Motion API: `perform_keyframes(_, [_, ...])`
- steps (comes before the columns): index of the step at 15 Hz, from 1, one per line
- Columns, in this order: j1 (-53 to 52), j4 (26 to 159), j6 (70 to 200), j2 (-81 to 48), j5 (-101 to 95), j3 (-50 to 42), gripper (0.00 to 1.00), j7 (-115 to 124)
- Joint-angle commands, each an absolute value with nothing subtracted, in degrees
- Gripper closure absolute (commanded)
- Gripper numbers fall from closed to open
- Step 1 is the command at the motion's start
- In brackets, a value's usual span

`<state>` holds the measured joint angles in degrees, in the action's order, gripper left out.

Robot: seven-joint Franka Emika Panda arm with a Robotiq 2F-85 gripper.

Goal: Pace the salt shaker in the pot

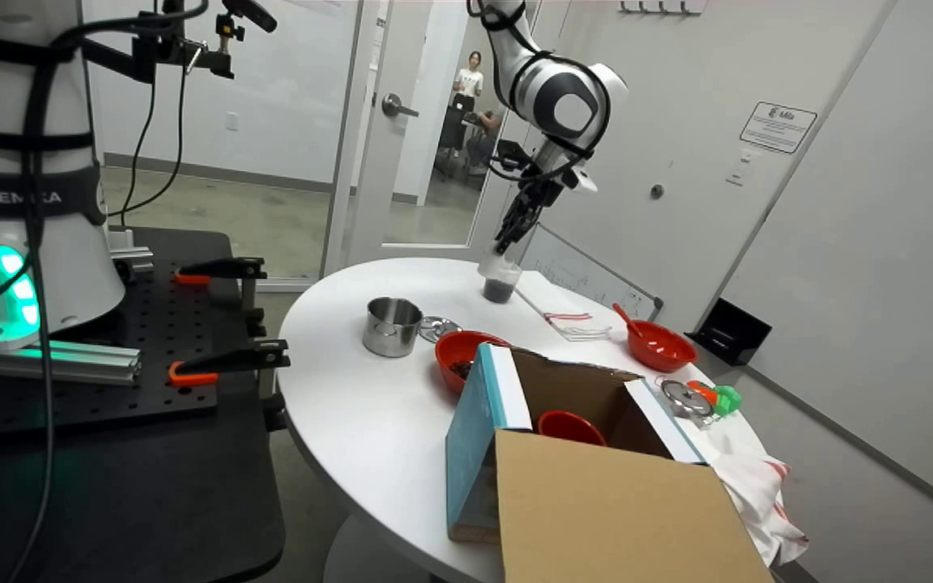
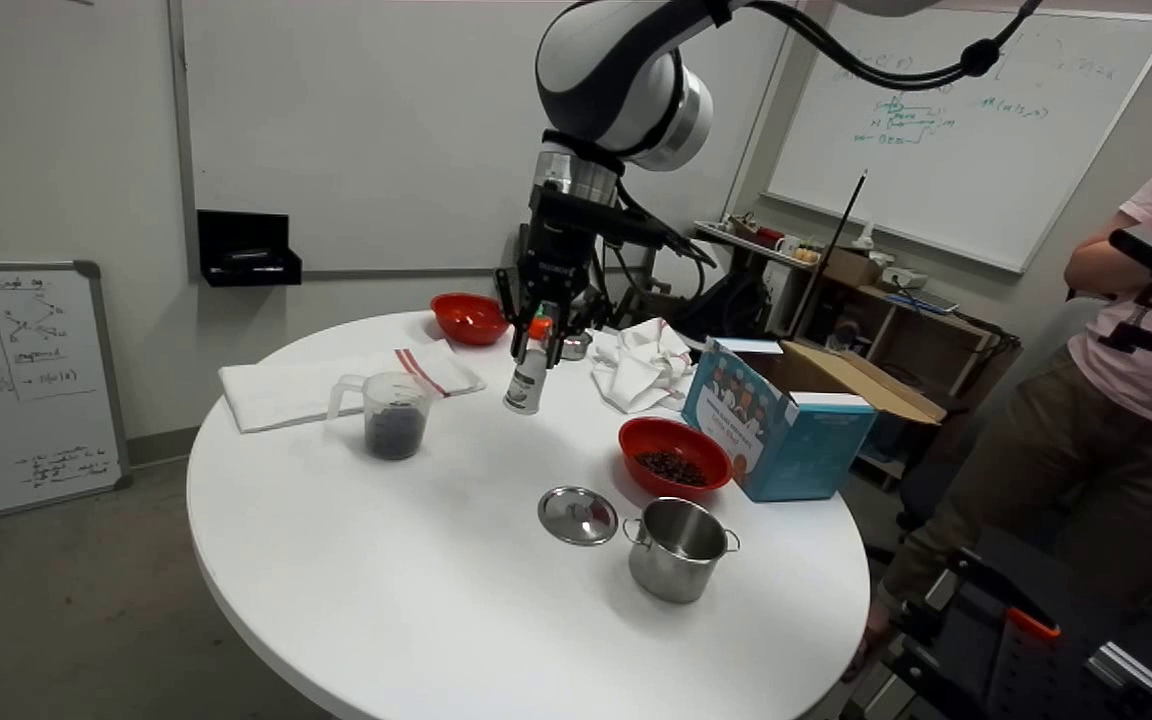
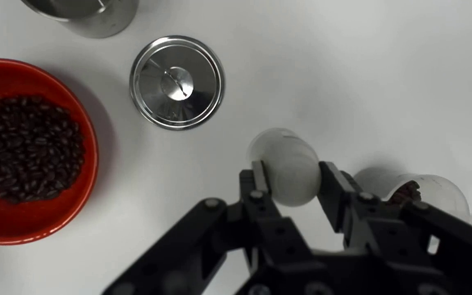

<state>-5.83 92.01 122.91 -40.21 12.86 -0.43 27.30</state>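
Observation:
The salt shaker (image 2: 525,385) is a white cylinder, upright or slightly tilted. My gripper (image 2: 534,356) is shut on its upper part, pointing down. In the wrist view the shaker's round white top (image 3: 293,174) sits between both finger pads. It also shows faintly in an exterior view (image 1: 491,264), overlapping a measuring cup. It appears held over the table; the gap beneath is not clear. The pot (image 2: 674,575) is shiny steel, open, with small loop handles, apart from the gripper. It also shows in an exterior view (image 1: 391,334) and partly in the wrist view (image 3: 111,20).
A steel lid (image 2: 578,516) lies beside the pot. A red bowl of dark beans (image 2: 658,487) and a blue box (image 2: 801,460) stand near it. A clear measuring cup with dark contents (image 2: 396,425) and a folded cloth (image 2: 286,395) are on the gripper's other side.

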Motion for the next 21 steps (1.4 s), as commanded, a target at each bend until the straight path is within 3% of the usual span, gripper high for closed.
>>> perform_keyframes(1, [-3.4,99.3,127.8,-35.2,17.7,0.2,0.90,26.4])
perform_keyframes(21, [-0.6,128.3,129.7,-14.7,20.2,-2.5,0.90,27.5])
